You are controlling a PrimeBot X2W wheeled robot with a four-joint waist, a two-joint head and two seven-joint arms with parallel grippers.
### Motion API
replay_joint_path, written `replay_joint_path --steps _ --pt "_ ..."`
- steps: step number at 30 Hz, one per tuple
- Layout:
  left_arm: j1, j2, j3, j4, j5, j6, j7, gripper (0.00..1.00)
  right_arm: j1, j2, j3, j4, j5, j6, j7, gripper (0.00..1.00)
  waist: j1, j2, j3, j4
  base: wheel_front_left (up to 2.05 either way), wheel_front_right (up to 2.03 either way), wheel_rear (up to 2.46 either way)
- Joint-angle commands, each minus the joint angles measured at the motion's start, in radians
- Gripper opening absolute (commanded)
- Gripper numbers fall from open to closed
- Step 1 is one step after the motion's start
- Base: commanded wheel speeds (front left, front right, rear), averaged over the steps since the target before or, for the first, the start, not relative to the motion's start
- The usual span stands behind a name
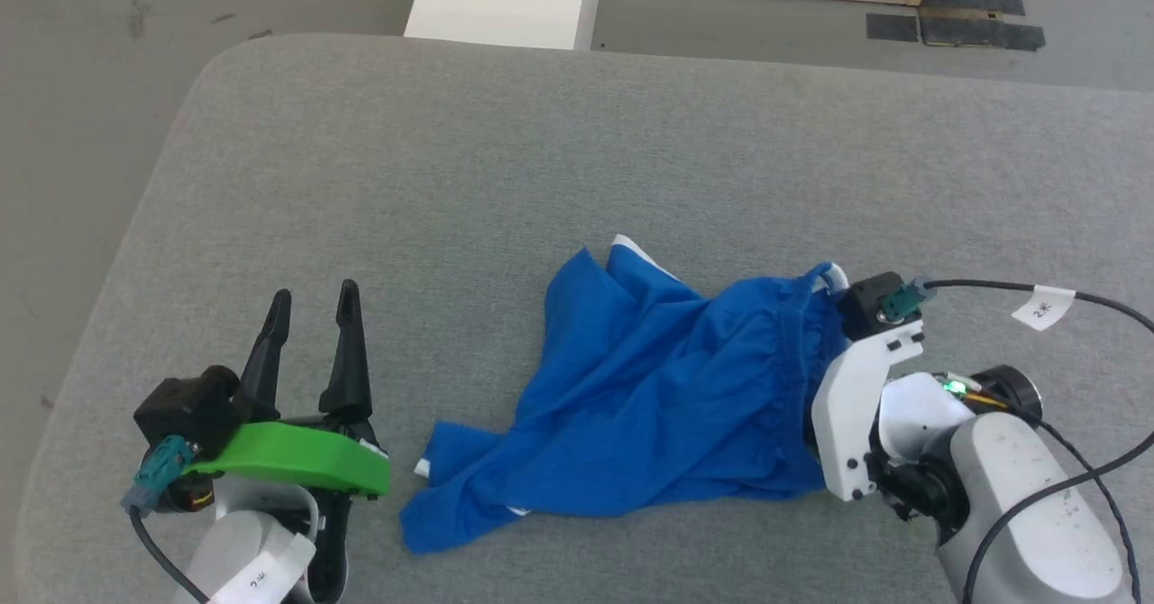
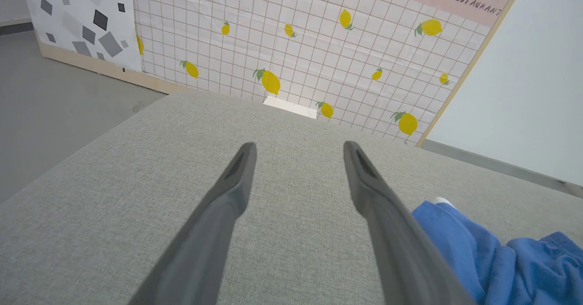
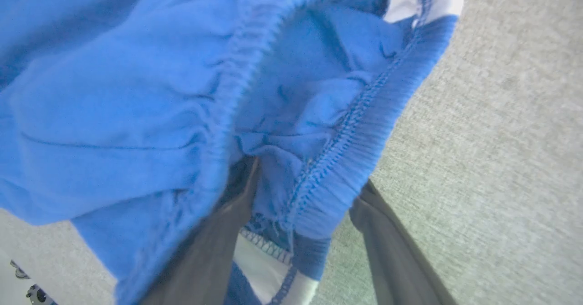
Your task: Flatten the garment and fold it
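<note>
Gathered waistband (image 3: 355, 132) of the garment (image 3: 114, 114) is sitting between the spread, unclenched fingers of the right claw (image 3: 307, 182), likely for a flattening pull; the left claw (image 1: 313, 293), released, is idling nearby.

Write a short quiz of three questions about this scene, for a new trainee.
1. True or false: the left gripper is holding the garment.
2. Choose one: what lies between the fingers of the right gripper? A: the elastic waistband. B: a leg hem. C: nothing.
3. Fill the gap: on the grey table the garment lies ____ (flat or crumpled).

Key:
1. False. Its fingers are open over bare table, apart from the garment.
2. A.
3. Crumpled.
</note>
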Motion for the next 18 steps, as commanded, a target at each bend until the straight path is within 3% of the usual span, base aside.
replay_joint_path --steps 1,6,12,18 --pt "-0.014 -0.009 0.009 0.004 0.012 -0.007 -0.005 1.0 -0.018 -0.008 -0.002 0.003 0.015 -0.001 -0.013 0.0 0.0 0.0 -0.001 -0.009 0.0 0.0 0.0" --pt "-0.007 -0.016 0.019 0.016 0.029 -0.016 -0.005 1.0 -0.019 -0.014 -0.084 -0.03 0.035 -0.001 -0.078 0.0 0.0 0.0 -0.019 -0.026 0.0 0.0 0.0" --pt "-0.002 -0.02 0.022 0.033 0.038 -0.021 -0.005 1.0 0.058 -0.013 -0.256 -0.115 0.024 -0.001 -0.119 0.0 0.0 0.0 -0.041 -0.043 0.0 0.0 0.0" --pt "0.004 -0.021 0.024 0.047 0.029 -0.022 -0.003 1.0 0.216 0.045 -0.411 -0.189 0.013 -0.001 -0.081 0.0 0.0 0.0 -0.057 -0.056 0.0 0.0 0.0"
